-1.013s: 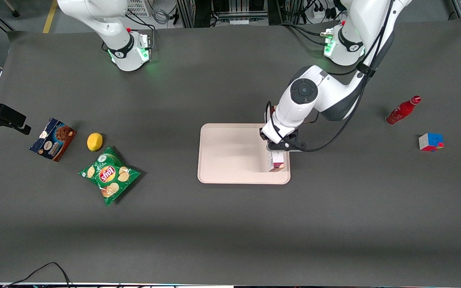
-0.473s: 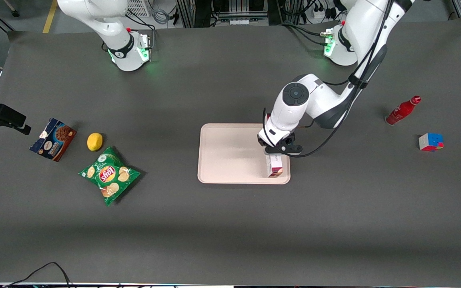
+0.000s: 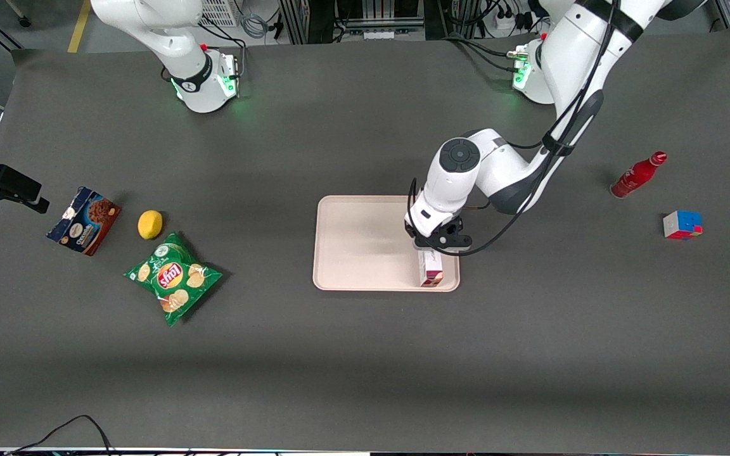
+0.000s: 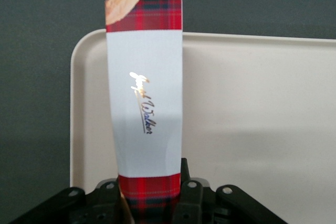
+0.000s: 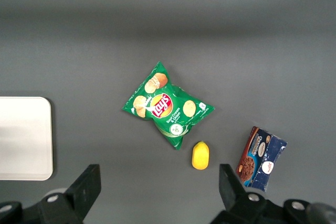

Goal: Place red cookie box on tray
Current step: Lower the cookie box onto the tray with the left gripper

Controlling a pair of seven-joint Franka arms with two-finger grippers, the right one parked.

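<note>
The red cookie box is a slim red plaid carton with a white label. My left gripper is shut on one end of it. The carton points away from the wrist and hangs low over the pale pink-beige tray. It sits above the tray's corner nearest the front camera, at the working arm's end. Whether it touches the tray surface I cannot tell. The tray's edge also shows in the right wrist view.
Toward the parked arm's end lie a blue-and-brown cookie box, a lemon and a green chips bag. Toward the working arm's end are a red bottle and a colour cube.
The gripper has carried the red box a little nearer the front camera and lower over the tray, and the arm's wrist has shifted slightly toward the parked arm's end.
</note>
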